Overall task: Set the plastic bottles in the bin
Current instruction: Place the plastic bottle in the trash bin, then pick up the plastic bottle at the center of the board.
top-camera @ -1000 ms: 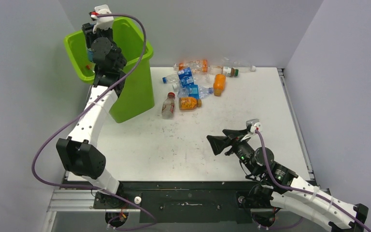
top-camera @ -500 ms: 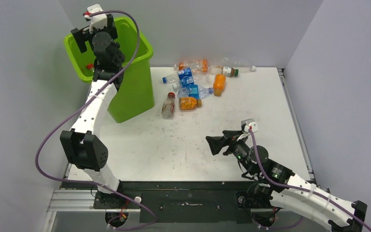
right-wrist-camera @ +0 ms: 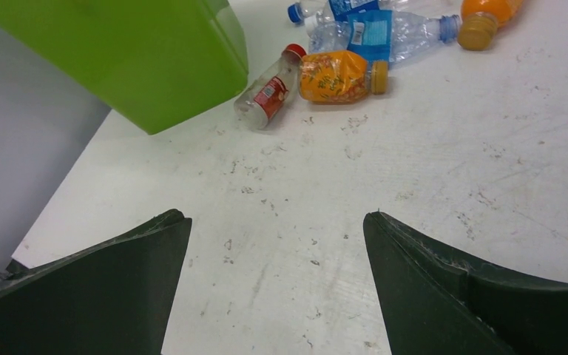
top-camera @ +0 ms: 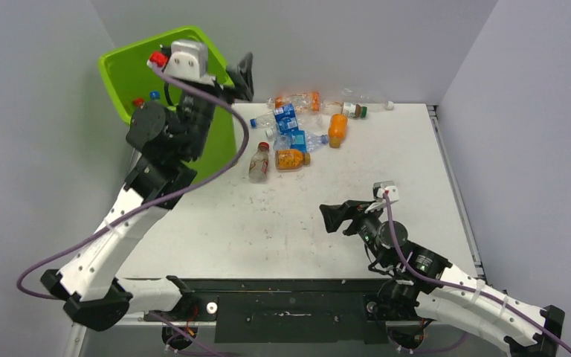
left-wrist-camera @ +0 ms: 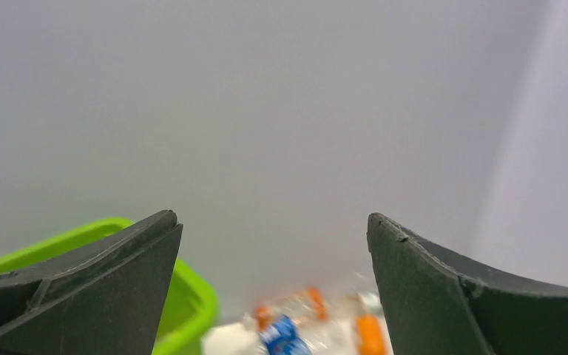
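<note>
- Right claw (top-camera: 330, 218) sits low over the near desk (top-camera: 268, 238), jaws wide apart, empty.
- Plastic bottles (top-camera: 291, 159) lie clustered toward the desk's far edge, right of the bin (top-camera: 128, 71).
- Left claw (left-wrist-camera: 272, 218) hangs high beside the far-left bin, jaws spread wide, holding nothing.

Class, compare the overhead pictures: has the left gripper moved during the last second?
Yes. The left gripper has swung right, from over the bin to beyond its right rim.
</note>
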`<action>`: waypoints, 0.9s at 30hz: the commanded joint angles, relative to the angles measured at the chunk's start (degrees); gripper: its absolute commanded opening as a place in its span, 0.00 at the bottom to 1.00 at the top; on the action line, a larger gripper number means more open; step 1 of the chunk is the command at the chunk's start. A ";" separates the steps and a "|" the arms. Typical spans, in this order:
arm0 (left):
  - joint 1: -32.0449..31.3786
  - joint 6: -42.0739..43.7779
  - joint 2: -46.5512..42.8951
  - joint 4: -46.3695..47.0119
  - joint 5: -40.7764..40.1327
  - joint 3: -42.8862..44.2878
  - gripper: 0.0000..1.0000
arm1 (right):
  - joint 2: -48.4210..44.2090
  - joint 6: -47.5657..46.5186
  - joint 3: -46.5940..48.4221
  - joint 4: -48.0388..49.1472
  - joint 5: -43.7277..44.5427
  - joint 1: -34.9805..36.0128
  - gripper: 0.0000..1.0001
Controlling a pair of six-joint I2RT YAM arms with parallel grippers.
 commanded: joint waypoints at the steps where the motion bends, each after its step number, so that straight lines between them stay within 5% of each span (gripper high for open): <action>1: -5.36 -8.69 -7.03 -8.92 17.95 -13.15 0.96 | 4.01 2.39 4.54 -5.01 7.01 0.13 0.90; 7: -7.77 -22.31 -15.48 -14.06 27.83 -31.12 0.96 | 10.63 3.59 6.89 -5.30 10.88 -1.82 0.90; 11: -7.95 -25.09 -21.46 -17.15 26.89 -40.65 0.96 | 17.66 5.91 7.47 -0.41 1.80 -9.61 0.90; 17: -7.99 -25.73 -27.25 -22.07 22.53 -49.19 0.96 | 34.15 10.36 7.42 14.26 -16.02 -24.70 0.90; 27: -8.23 -27.89 -32.92 -17.51 20.35 -58.34 0.96 | 53.65 14.71 16.64 26.91 -17.84 -29.34 0.90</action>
